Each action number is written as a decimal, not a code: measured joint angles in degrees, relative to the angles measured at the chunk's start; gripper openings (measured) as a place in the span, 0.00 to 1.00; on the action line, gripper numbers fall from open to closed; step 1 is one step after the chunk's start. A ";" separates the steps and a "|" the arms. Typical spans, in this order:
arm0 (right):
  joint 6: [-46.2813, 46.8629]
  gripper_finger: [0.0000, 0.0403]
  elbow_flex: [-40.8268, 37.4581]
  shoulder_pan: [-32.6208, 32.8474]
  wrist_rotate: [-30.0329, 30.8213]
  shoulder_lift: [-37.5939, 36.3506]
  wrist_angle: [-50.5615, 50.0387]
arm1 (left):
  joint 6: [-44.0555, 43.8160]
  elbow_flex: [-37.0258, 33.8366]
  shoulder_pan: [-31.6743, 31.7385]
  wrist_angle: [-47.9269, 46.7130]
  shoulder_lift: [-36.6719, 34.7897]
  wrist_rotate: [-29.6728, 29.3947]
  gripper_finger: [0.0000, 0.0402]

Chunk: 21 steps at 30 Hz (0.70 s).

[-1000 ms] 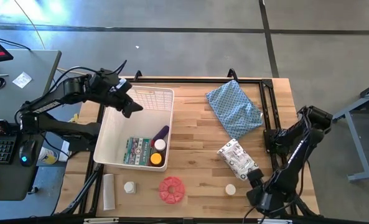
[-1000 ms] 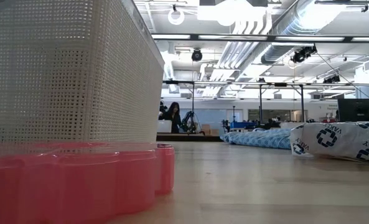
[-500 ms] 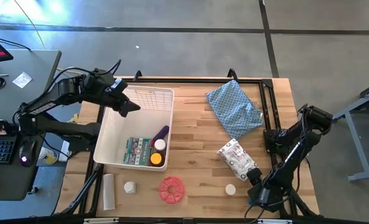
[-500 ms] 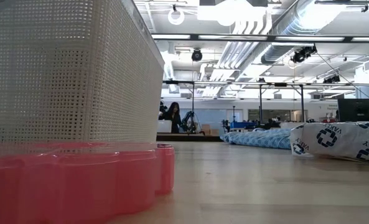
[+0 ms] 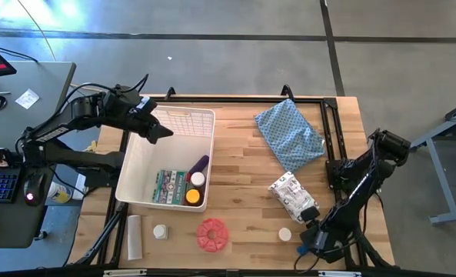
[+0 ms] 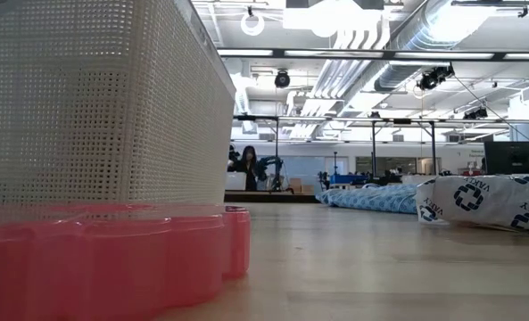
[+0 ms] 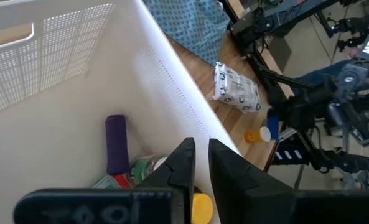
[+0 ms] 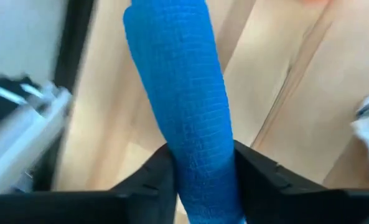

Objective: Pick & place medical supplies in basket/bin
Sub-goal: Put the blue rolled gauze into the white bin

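Right wrist view shows a blue cylinder (image 8: 183, 99) clenched between the jaws of the right gripper (image 5: 307, 248), at the near right corner of the worktop (image 5: 243, 192). The white bin (image 5: 133, 165) stands at the left. Above its far corner, the left gripper (image 7: 200, 163) has its jaws nearly closed on nothing.

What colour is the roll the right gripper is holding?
Bright blue, with a fine woven texture. The roll shows best in the right wrist view, clamped in the right gripper.
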 joint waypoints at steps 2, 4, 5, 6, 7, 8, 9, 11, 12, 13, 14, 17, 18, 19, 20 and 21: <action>1.83 0.24 3.18 -0.65 0.81 0.00 -3.37 | -0.02 0.00 0.00 0.00 0.00 0.02 0.21; 2.31 0.18 6.64 -1.30 1.29 0.00 -7.88 | -0.04 0.00 0.00 0.02 0.00 0.30 0.21; 2.06 0.16 8.68 -1.59 1.65 0.00 -10.29 | -0.16 0.00 0.00 0.04 0.00 0.43 0.21; 1.77 0.14 10.78 -1.86 2.05 0.00 -12.42 | -0.24 0.00 0.00 0.04 0.00 0.70 0.21; 1.37 0.12 13.23 -2.13 2.81 0.00 -14.74 | -0.43 0.00 0.00 0.04 0.00 0.95 0.21; 0.89 0.11 15.72 -2.45 3.72 -0.01 -17.23 | -0.59 0.00 0.00 0.04 0.00 1.24 0.21; 0.70 0.10 18.14 -2.85 4.96 -0.02 -19.68 | -0.65 0.00 0.00 0.09 0.00 1.48 0.21; 0.54 0.09 23.14 -3.84 8.48 -0.02 -24.61 | -0.58 0.00 0.00 0.53 0.00 2.05 0.21; 0.45 0.09 25.62 -4.60 10.61 -0.02 -26.82 | -0.25 0.00 0.00 0.84 0.00 2.37 0.21; 0.38 0.09 28.13 -5.54 12.79 -0.02 -28.98 | 0.22 0.00 0.00 1.15 0.00 2.73 0.21; 0.36 0.10 30.34 -6.63 15.09 -0.02 -31.18 | 0.89 0.00 0.00 1.74 0.00 2.95 0.21; 0.31 0.14 37.06 -11.15 22.01 -0.02 -35.86 | 3.15 0.00 0.00 5.07 -0.07 3.89 0.21; 0.19 0.15 39.14 -12.99 24.19 -0.04 -36.19 | 3.74 -0.01 0.00 6.02 -0.21 4.08 0.21; -0.63 0.15 41.15 -14.99 26.35 -0.04 -36.12 | 4.36 -0.02 0.00 7.23 -0.31 4.19 0.21; -2.10 0.15 43.04 -17.12 27.86 -0.04 -35.55 | 4.89 -0.01 0.00 8.59 -0.43 4.17 0.21; -3.92 0.16 44.77 -19.37 28.93 -0.04 -34.34 | 5.51 0.00 0.00 9.57 -0.68 4.16 0.21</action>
